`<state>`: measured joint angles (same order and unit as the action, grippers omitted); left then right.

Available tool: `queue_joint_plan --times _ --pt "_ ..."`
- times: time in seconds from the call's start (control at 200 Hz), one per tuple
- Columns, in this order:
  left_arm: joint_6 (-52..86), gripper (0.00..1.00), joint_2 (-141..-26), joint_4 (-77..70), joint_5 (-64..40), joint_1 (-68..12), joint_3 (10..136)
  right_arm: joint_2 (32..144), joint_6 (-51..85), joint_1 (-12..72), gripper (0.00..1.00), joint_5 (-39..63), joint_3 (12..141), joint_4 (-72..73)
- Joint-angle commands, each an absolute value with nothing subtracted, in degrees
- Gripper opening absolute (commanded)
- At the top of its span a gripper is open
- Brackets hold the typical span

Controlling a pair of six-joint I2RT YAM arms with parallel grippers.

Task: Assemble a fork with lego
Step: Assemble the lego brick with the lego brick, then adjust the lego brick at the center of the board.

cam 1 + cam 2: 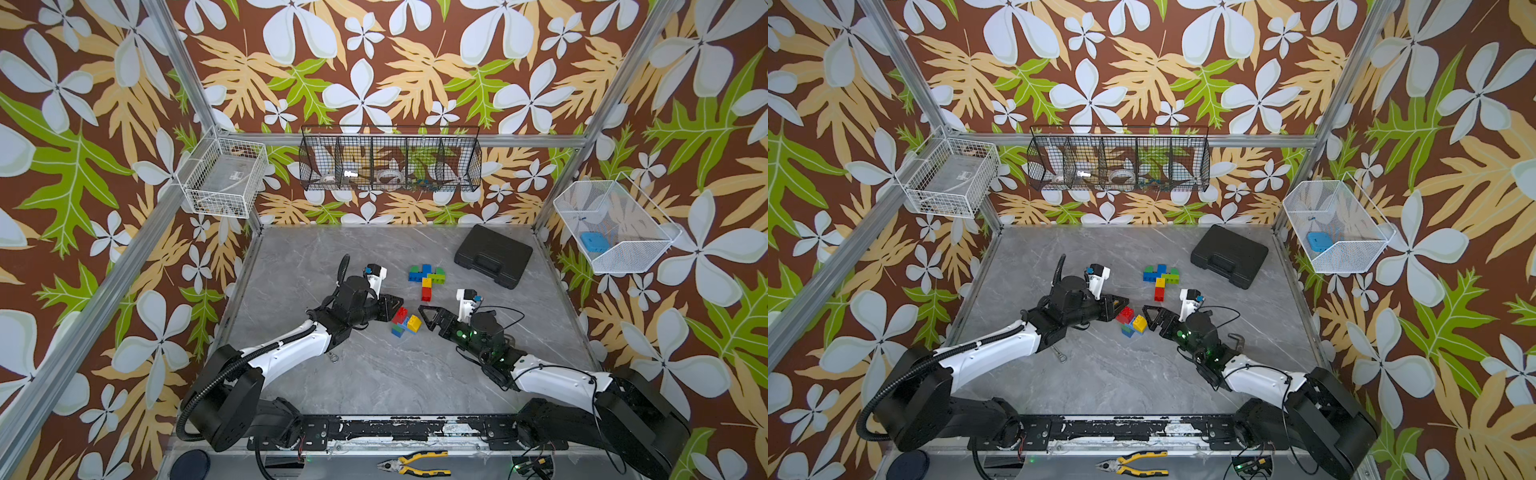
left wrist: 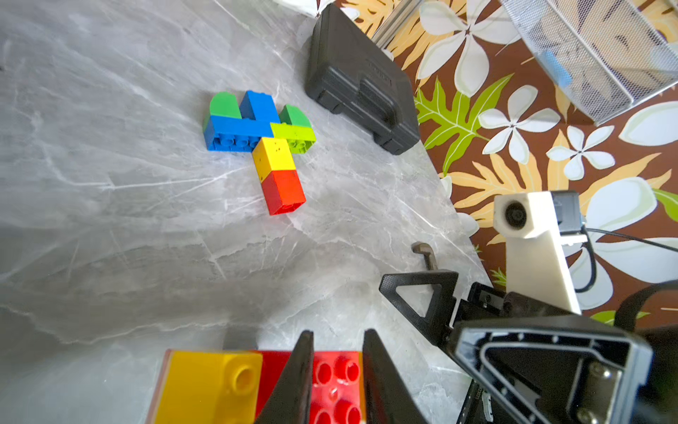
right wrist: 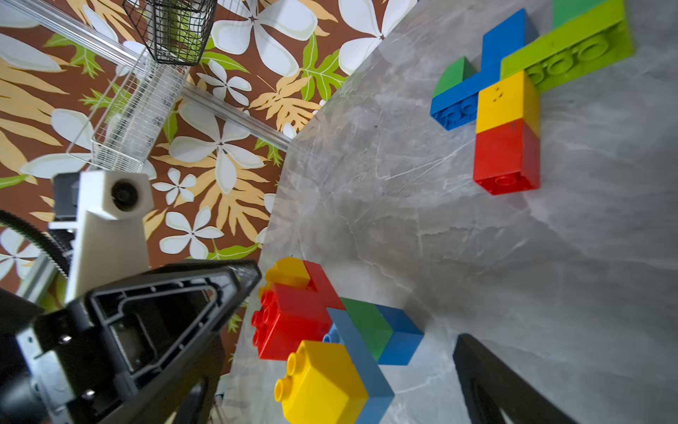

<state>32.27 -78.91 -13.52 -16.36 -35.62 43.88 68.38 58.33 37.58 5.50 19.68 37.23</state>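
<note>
A flat lego piece of blue, green, lime, yellow and red bricks lies mid-table, also seen in the left wrist view. Nearer the front, a small lego cluster is held up between my arms: red brick, yellow brick, blue and green bricks. My left gripper holds it from the left, its fingers close on either side of the red brick's studded face. My right gripper stands wide open just right of the cluster, touching nothing; one finger shows beside the blue brick.
A black case lies at the back right. A small metal hook lies by my left arm. Pliers rest on the front ledge. Wire baskets hang on the walls: white, black, white mesh.
</note>
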Motion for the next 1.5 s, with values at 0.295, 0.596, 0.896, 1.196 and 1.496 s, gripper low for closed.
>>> queue_joint_plan --times 0.295,0.596,0.896,1.196,1.496 --pt "31.8 0.3 -68.2 -14.0 -7.9 -35.2 38.2 67.3 13.6 38.6 0.99 11.9 33.8 14.0" --pt "38.6 0.49 -55.3 -22.4 -1.5 -35.3 15.4 81.0 2.8 41.5 0.92 12.8 48.2 1.6" --pt "33.8 0.71 -68.7 -33.6 -11.0 -35.4 17.4 89.0 1.8 40.4 0.69 17.5 55.7 -3.6" --pt "32.9 0.79 -80.9 -45.0 -18.5 -35.4 18.9 94.4 6.0 34.0 0.59 35.5 57.9 -3.0" --pt "34.2 0.81 -90.9 -51.5 -21.7 -35.4 21.9 100.0 12.1 28.1 0.61 49.4 58.5 5.7"
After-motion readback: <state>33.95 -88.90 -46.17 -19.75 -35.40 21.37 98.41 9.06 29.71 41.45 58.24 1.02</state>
